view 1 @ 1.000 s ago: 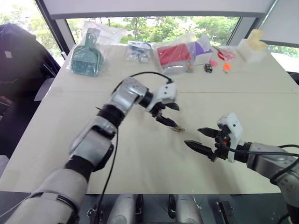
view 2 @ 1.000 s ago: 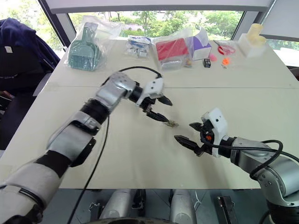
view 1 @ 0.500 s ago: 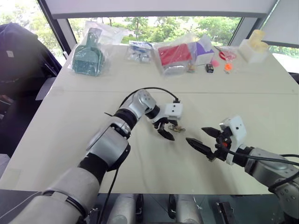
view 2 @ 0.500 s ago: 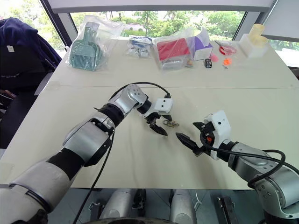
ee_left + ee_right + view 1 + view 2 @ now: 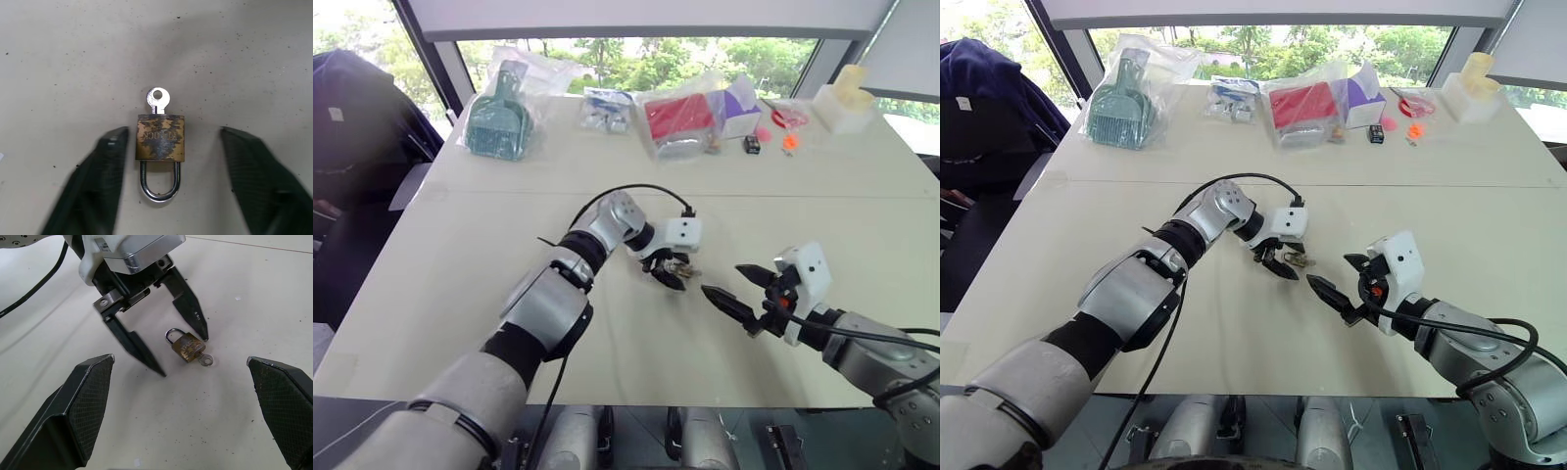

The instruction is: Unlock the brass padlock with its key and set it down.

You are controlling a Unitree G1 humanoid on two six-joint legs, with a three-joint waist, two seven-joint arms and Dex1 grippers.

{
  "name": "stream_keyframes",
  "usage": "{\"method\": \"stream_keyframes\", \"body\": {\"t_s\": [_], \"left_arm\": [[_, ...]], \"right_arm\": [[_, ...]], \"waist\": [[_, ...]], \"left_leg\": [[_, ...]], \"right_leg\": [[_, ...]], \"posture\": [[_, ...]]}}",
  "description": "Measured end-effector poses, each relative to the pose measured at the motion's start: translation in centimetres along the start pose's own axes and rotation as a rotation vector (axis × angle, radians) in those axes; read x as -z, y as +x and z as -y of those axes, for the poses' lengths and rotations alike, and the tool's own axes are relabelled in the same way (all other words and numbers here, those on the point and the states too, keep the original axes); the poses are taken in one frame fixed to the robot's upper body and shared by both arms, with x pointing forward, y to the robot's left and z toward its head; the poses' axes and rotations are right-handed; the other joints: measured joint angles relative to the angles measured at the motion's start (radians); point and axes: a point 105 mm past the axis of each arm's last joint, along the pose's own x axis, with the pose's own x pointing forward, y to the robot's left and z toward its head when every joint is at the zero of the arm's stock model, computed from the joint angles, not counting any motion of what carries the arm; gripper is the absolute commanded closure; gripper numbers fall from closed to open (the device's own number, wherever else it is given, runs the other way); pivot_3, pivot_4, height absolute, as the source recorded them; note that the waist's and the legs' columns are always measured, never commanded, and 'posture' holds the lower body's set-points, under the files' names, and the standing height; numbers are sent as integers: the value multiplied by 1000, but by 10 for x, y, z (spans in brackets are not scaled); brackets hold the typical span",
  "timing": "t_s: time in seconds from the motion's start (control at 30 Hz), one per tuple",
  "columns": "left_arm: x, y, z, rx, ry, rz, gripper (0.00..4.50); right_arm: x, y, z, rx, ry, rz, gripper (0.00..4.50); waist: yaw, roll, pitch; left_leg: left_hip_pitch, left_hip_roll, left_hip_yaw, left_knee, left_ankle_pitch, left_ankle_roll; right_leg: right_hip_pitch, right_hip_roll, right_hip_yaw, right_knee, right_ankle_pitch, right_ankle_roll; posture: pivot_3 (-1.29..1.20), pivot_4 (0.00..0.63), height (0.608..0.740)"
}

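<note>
Bags (image 5: 677, 118) along table (image 5: 460, 255) far edge, padlock (image 5: 160, 137) unobstructed

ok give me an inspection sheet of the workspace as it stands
surface: pale table, fine dark specks
job's things: brass padlock flat on table, shackle closed, key in its keyhole
clutter: bagged items and small objects along far edge, incl. green scoop
grippers: left claw straddling padlock, fingers apart, no contact seen; right claw open, holding nothing, beside it
cables: black cable looping over left wrist
surroundings: windows, trees outside
</note>
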Motion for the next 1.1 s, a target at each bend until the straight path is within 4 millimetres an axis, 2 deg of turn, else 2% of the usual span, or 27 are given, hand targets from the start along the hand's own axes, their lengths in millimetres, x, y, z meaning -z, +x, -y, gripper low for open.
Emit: {"method": "stream_keyframes", "body": {"t_s": [0.07,0.27,0.37,0.43,0.53,0.63,0.7,0.83,1.0,1.1], "left_arm": [[0,1,0,-4,3,-1,3763],[0,0,-3,-31,48,-5,3770],[2,-7,-12,-131,99,17,3770],[3,-23,-20,-204,117,60,3770],[-7,-63,-31,-286,122,188,3770],[-22,-93,-29,-310,122,327,3770],[-22,-101,-21,-330,136,371,3770],[-20,-100,-4,-350,152,396,3770],[-39,-110,-3,-408,219,402,3770],[-42,-108,-3,-419,223,404,3770]], "right_arm": [[0,0,-1,-4,6,1,0],[1,1,-5,-24,34,-9,0],[-12,3,-7,-47,80,62,0],[-25,4,-6,-64,124,125,0],[-43,7,-6,-109,207,221,0],[-63,13,-4,-152,292,317,0],[-69,17,-6,-190,320,332,0],[-80,28,2,-215,396,367,0],[-79,34,11,-209,449,362,0],[-77,36,13,-206,464,353,0]], "waist": [[0,0,0],[0,0,-1],[-3,-1,0],[-6,-1,0],[-5,0,0],[-4,1,0],[-4,1,-1],[-3,1,-1],[-3,1,-1],[-6,1,-1]], "left_leg": [[0,0,0,0,0,0],[1,0,0,0,0,0],[1,0,0,0,0,0],[0,1,0,0,0,0],[-1,1,0,-2,0,0],[-1,1,1,-2,0,-1],[-1,0,1,-1,0,0],[-1,0,1,0,0,0],[0,-1,1,0,0,0],[0,0,1,0,0,0]], "right_leg": [[0,0,0,0,0,0],[1,0,0,0,0,0],[0,0,0,0,0,0],[-2,0,0,1,1,0],[-3,0,0,2,2,2],[-3,0,0,2,2,2],[-2,-1,0,1,2,2],[-1,-1,0,1,2,1],[0,0,0,1,2,1],[0,1,0,2,3,2]], "posture": [[0,150,735],[0,150,735],[0,150,735],[0,150,735],[0,150,735],[0,150,735],[0,150,735],[0,150,735],[0,150,735],[0,150,735]]}}
